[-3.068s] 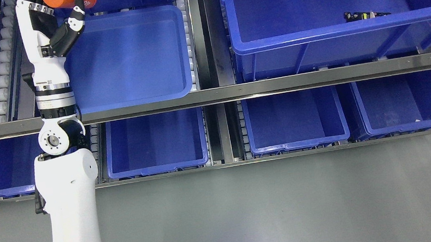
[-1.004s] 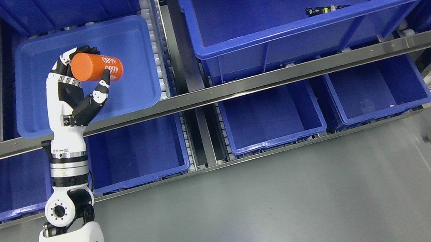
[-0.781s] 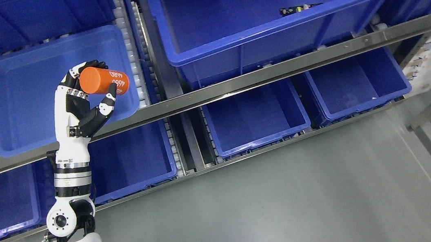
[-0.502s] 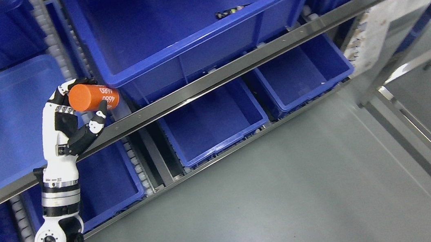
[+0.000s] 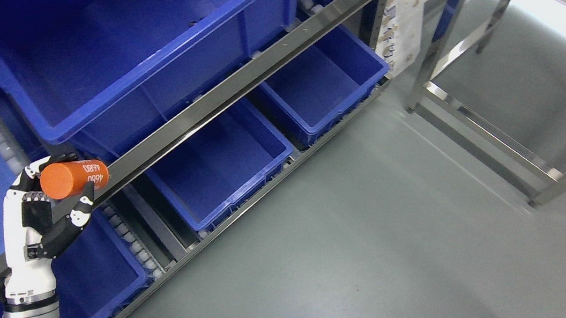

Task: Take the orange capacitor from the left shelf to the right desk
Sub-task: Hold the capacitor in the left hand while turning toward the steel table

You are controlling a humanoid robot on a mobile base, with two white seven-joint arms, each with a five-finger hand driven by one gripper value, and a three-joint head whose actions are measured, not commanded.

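Note:
The orange capacitor (image 5: pixel 72 178), a short cylinder with white print on its side, lies sideways in my left hand (image 5: pixel 52 192) at the picture's left. Its fingers curl over the top and the thumb presses from below, so the hand is shut on it. The hand is held up in front of the shelf's steel rail (image 5: pixel 211 100), clear of the bins. The white left forearm rises from the lower left corner. The right arm does not show.
Blue bins fill the shelf: a large one (image 5: pixel 140 52) on the upper level and smaller ones (image 5: pixel 220 172) (image 5: pixel 322 81) below the rail. A steel frame (image 5: pixel 478 119) stands at the right. Grey floor (image 5: pixel 352 237) spreads across the lower right.
The whole picture has swung, so the shelf slid up and left and the steel frame at the right came into view. The left hand came back out of the shelf with the capacitor.

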